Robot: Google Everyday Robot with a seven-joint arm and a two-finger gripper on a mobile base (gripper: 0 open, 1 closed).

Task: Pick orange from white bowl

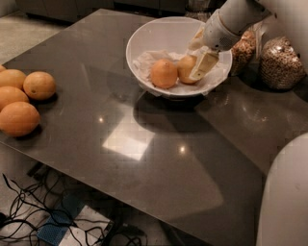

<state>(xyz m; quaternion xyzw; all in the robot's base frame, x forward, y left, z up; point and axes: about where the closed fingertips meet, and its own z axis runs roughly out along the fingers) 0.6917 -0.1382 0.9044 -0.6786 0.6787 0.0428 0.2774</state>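
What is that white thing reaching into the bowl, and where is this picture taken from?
That is a robot's arm, seen by its one camera, which looks down on a dark table. The arm comes in from the top right and ends in a gripper, a clamp that serves as its hand. The gripper is down inside the white bowl, against the paler orange it is meant to lift out; whether it grips it, I cannot tell. A redder orange lies beside it. Four more oranges sit at the table's left edge, and jars of nuts stand right of the bowl.
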